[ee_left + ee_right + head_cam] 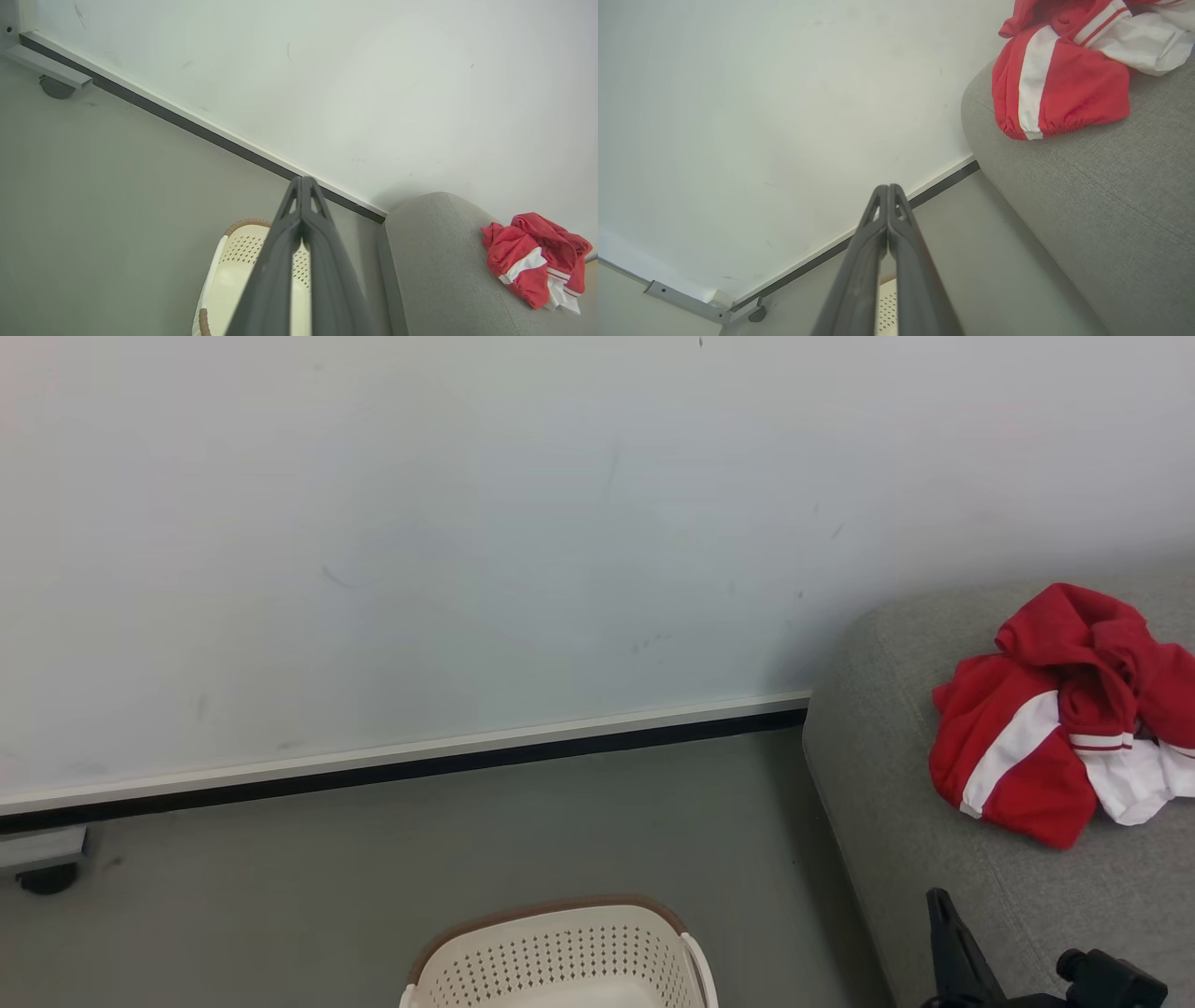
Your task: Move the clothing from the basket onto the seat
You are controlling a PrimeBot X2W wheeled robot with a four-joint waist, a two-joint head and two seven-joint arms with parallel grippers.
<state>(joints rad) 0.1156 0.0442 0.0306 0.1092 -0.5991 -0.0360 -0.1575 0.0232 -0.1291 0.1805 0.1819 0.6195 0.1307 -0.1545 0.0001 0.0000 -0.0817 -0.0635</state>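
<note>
The clothing [1055,728] lies in a crumpled red and white heap on the grey seat [896,821] at the right, near its rounded corner. It also appears in the left wrist view as clothing [532,256] and in the right wrist view as clothing [1055,84]. The cream basket [560,957] stands on the floor at the bottom centre, left of the seat; what shows of its inside is bare plastic. My left gripper [302,182] is shut on nothing, out of the head view. My right gripper [888,189] is shut and empty, beside the seat [1101,186]; its dark fingers [943,924] rise at the lower right.
A pale wall with a white and black baseboard [420,761] runs behind the basket and seat. At the far left a metal foot on a black castor [42,868] sits against the wall. Grey floor [373,868] lies open between the wall and the basket.
</note>
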